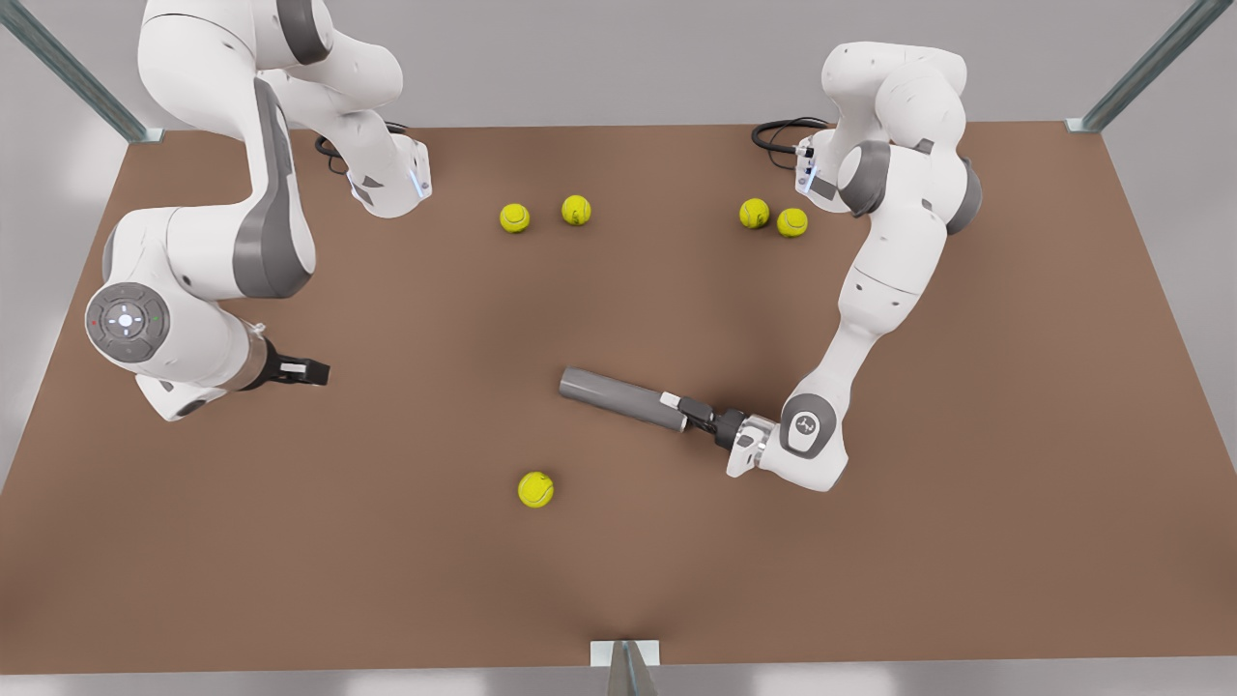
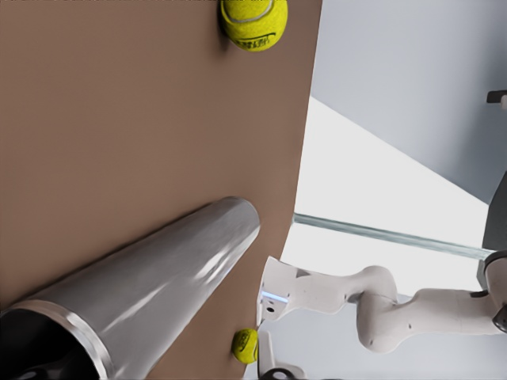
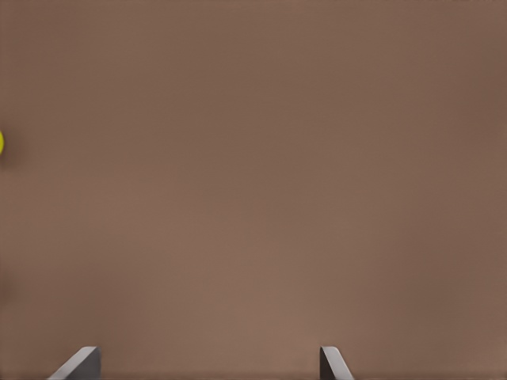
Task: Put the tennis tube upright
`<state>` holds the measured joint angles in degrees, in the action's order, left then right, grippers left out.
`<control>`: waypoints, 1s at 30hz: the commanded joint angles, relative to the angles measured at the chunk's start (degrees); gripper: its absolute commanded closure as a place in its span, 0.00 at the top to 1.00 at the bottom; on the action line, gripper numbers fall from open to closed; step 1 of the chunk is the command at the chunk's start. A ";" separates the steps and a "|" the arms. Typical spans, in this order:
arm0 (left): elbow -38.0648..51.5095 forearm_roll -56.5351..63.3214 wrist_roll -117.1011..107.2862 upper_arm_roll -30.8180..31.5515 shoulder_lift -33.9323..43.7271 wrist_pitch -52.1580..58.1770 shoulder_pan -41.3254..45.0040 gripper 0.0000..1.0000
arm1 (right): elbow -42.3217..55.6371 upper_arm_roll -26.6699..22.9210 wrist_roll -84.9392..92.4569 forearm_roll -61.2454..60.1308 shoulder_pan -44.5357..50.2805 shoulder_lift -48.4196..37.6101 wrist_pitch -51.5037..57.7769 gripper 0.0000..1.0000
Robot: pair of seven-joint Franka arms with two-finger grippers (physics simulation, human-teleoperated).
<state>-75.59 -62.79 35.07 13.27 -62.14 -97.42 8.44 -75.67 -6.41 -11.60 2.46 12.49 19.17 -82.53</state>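
The left end effector point(image 1: 674, 408) is closed on one end of the long dark grey tennis tube point(image 1: 616, 396). The tube lies flat on the brown surface point(image 1: 387, 541). The right end effector point(image 1: 314, 370) waits wide open, holding nothing

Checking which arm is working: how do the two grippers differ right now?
The left gripper meets the end of the lying tennis tube; the right gripper, open, waits over bare table. The left gripper is on the front view's right, the right gripper on its left. Only the left gripper sits near the table.

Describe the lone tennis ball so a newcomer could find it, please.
On the brown table, a grey tube lies mid-table, left gripper at its end, right gripper waiting at the front view's left. The ball sits alone nearer the camera; the other four sit paired beyond.
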 commanded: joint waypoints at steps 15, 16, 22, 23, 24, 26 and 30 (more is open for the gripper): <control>0.09 0.04 -0.09 -0.09 0.27 0.92 -0.18 0.54 | 0.09 0.00 0.09 0.00 -0.09 0.00 0.00 1.00; 0.18 0.04 -0.09 -0.09 0.27 1.01 -0.18 0.54 | 0.00 0.00 0.09 0.00 -0.18 0.00 0.00 1.00; 0.18 0.04 -0.09 -0.35 0.36 2.68 -0.35 0.49 | 0.79 0.00 0.09 -0.09 -0.09 0.00 0.00 1.00; 0.18 0.04 -0.09 -0.35 0.44 2.76 -0.35 0.48 | 1.23 0.00 0.17 0.00 -0.09 0.00 0.96 1.00; 0.18 0.04 -0.18 -0.35 0.44 3.11 -0.35 0.48 | 1.23 0.00 0.09 0.00 -0.09 0.00 1.14 1.00; 0.26 0.04 -0.18 -0.35 0.44 3.29 -0.35 0.45 | 1.23 0.00 0.18 0.08 -0.27 0.00 1.14 1.00; 0.35 0.13 -0.70 -0.44 0.53 3.56 -0.35 0.37 | 1.23 0.00 0.18 0.08 -0.27 0.00 1.14 1.00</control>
<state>-75.23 -62.74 34.37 12.83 -61.57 -93.79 8.08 -74.44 -6.41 -11.43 2.55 12.22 19.17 -81.44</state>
